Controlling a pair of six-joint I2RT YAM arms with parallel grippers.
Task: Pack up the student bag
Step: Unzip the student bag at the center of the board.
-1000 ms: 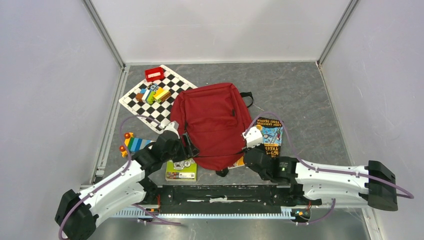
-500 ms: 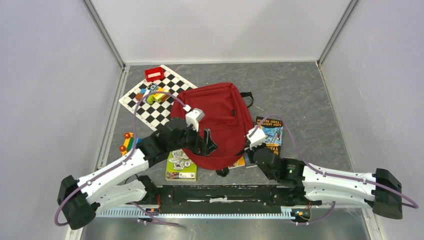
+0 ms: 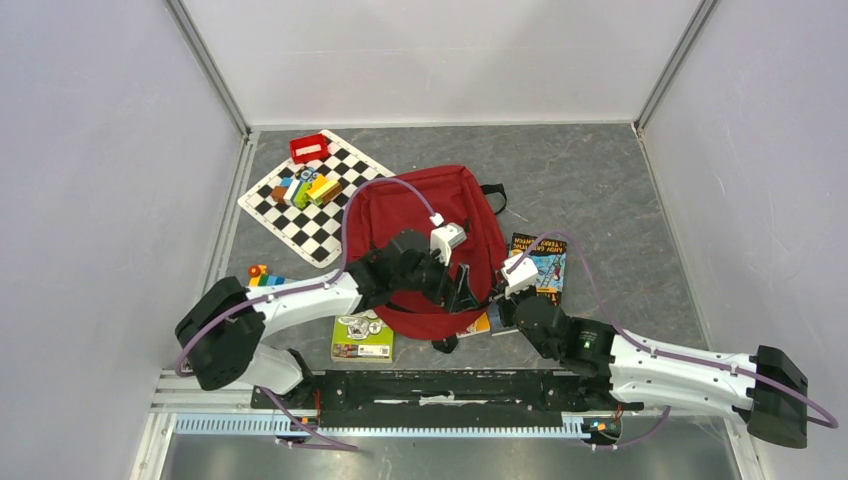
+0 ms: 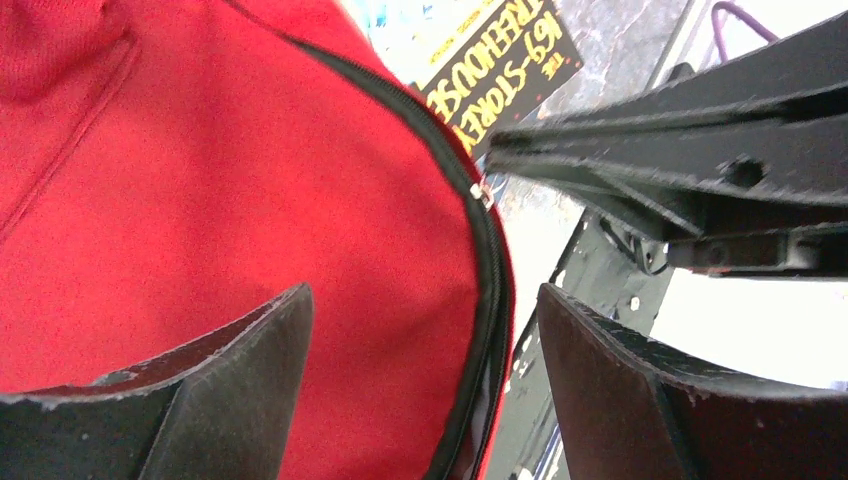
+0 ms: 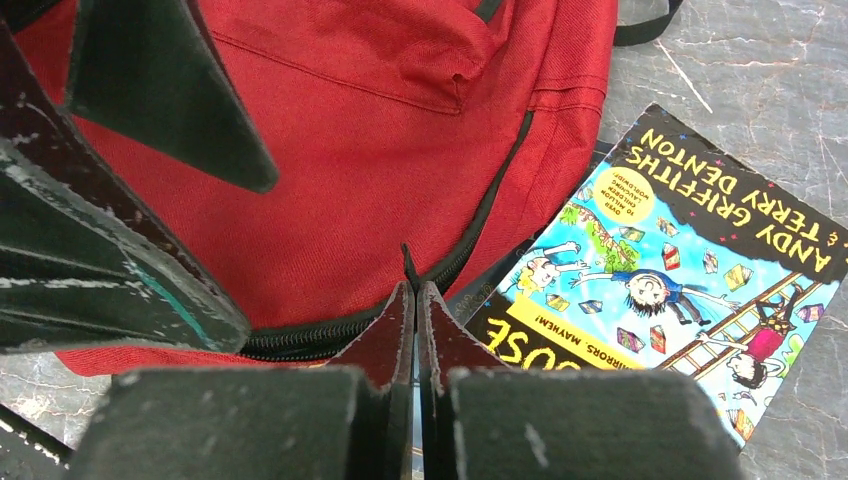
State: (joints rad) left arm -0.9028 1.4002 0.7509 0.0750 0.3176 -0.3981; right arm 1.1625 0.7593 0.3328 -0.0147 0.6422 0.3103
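The student bag (image 3: 415,235) lies flat mid-table, dark red with a black zipper (image 5: 300,338) along its near edge. My left gripper (image 3: 466,292) reaches across it and stands open, its fingers (image 4: 250,370) straddling the bag's near right edge (image 4: 200,200) and zipper (image 4: 492,270). My right gripper (image 3: 499,300) sits at that same corner, shut (image 5: 415,292) on a thin black zipper pull (image 5: 408,262) that sticks up between its tips. A colourful Treehouse book (image 3: 541,264) lies just right of the bag (image 5: 330,150), also visible (image 5: 680,250) beside the shut fingers.
A green-and-white book (image 3: 363,338) lies at the bag's near left. An orange book edge (image 3: 479,325) pokes out under the bag. A chessboard (image 3: 340,165) with coloured blocks (image 3: 308,187) and a small red box (image 3: 309,148) sits far left. A striped toy (image 3: 262,278) lies left.
My left arm swung right across the bag, from its near left edge to its near right corner, and its jaws opened wide. The right gripper stayed shut at the zipper.
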